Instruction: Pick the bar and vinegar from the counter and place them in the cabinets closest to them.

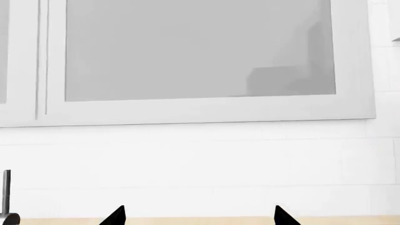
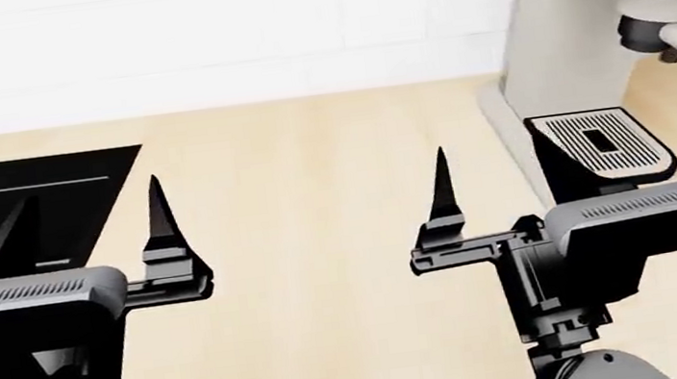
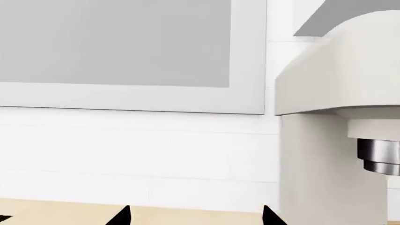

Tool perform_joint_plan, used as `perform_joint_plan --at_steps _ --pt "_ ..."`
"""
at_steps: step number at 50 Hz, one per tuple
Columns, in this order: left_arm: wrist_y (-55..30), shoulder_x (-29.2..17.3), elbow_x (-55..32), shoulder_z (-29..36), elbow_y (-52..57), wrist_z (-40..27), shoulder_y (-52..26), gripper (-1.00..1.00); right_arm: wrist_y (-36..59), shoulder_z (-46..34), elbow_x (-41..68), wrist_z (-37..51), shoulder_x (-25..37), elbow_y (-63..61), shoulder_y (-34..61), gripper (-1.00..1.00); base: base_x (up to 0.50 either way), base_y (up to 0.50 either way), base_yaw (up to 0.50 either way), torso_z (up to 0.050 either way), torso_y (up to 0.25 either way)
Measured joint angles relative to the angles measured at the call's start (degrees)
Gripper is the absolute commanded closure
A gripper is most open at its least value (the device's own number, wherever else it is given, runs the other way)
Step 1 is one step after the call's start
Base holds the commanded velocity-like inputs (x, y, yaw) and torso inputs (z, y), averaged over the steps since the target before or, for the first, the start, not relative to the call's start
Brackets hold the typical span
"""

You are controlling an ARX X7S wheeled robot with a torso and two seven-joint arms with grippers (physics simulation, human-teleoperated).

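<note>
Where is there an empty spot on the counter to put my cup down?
The counter is bare between the black sink and the cream coffee machine, back to the white tiled wall. It is crowded by the machine's drip tray and under both end effectors.

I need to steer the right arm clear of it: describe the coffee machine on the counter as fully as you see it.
The coffee machine is cream-coloured with a smooth, plastic-looking body, standing upright on the beige counter against the white wall, ahead of the right pincer. A dark metal brew head hangs under its rounded top, above a black drip tray with a slotted grille. Nothing grips it.
</note>
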Motion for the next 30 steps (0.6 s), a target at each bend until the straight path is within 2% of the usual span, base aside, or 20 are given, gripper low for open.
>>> perform_joint_plan --at_steps 18,30 --pt "-0.35 -0.94 -0.25 0.2 0.61 -0.61 -0.14 -1.0 1.15 -0.38 0.22 0.16 0.37 -0.96 0.72 -1.0 -0.01 0.5 0.0 0.0 0.0" --pt "-8.11 -3.83 -2.91 -1.19 5.95 -1.92 -6.4 -1.0 11.23 0.39 3.58 2.28 2.36 -8.16 6.87 -1.0 -0.01 0.5 0.0 0.0 0.0"
